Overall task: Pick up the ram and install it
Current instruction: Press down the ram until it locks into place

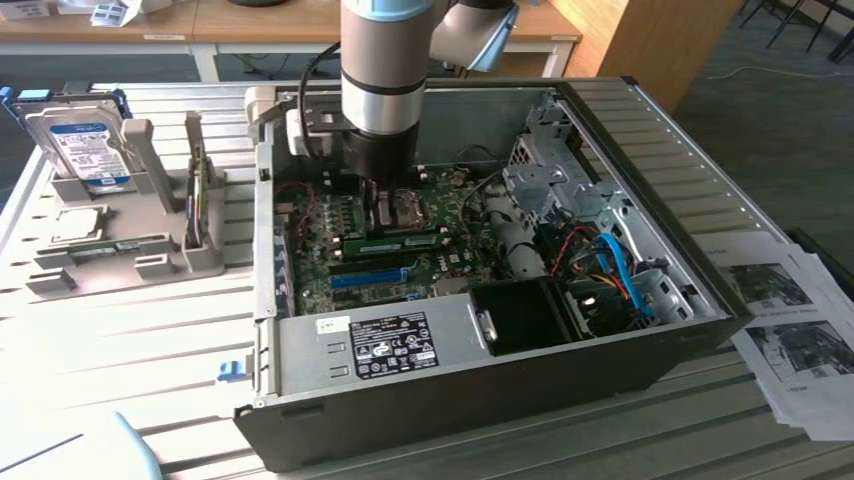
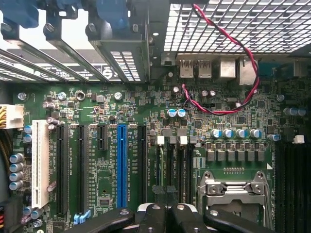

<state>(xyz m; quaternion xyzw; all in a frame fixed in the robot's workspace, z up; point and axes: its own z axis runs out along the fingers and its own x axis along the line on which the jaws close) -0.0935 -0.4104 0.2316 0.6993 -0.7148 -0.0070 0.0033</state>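
- A robotics lab or test workshop (not a home): a robot arm (image 1: 384,70) reaches into an open computer case (image 1: 641,180) on a slatted metal workbench (image 1: 120,340).
- Grey fixture stands (image 1: 127,250) beside it hold a hard drive (image 1: 83,145).
- Printed instruction sheets (image 1: 787,330) lie nearby.
- Wooden desks (image 1: 160,25) stand behind, over carpeted floor (image 1: 761,110).
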